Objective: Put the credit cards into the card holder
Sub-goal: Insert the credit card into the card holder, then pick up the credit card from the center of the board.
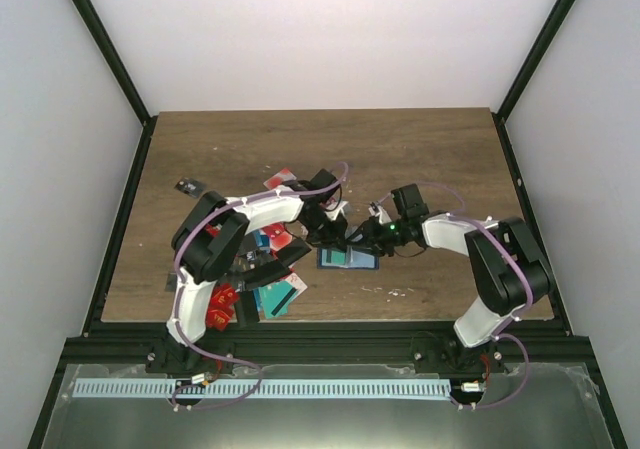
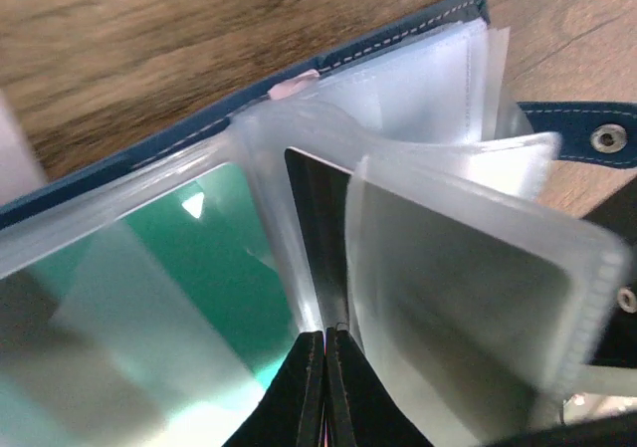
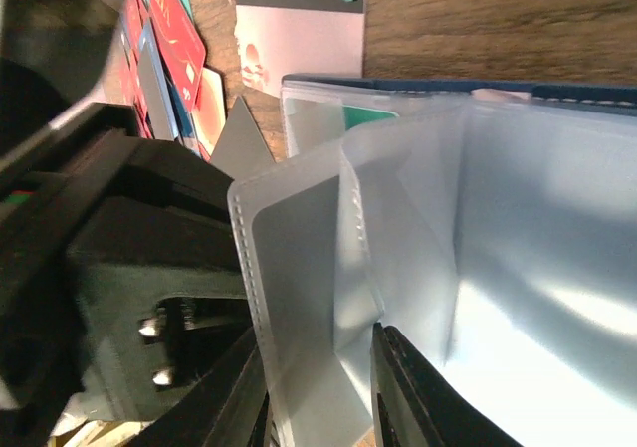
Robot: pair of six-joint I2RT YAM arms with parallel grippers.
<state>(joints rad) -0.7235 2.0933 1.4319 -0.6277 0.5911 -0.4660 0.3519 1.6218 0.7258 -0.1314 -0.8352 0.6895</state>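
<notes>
The dark blue card holder (image 1: 348, 259) lies open on the table between both grippers. In the left wrist view its blue edge (image 2: 398, 39) and clasp tab (image 2: 587, 133) show, and one clear sleeve holds a teal card (image 2: 199, 258). My left gripper (image 2: 325, 335) is shut on a black card (image 2: 317, 218), held edge-on between two clear sleeves. My left gripper (image 1: 335, 231) is above the holder's left part. My right gripper (image 1: 372, 235) is at the holder's upper right edge. My right gripper (image 3: 318, 367) stands partly open, with bowed clear sleeves (image 3: 299, 268) between its fingers.
A pile of loose red, teal and black cards (image 1: 268, 274) lies left of the holder under the left arm; some show in the right wrist view (image 3: 174, 39). One dark card (image 1: 187, 185) lies apart at the far left. A red card (image 1: 281, 179) lies behind the left gripper.
</notes>
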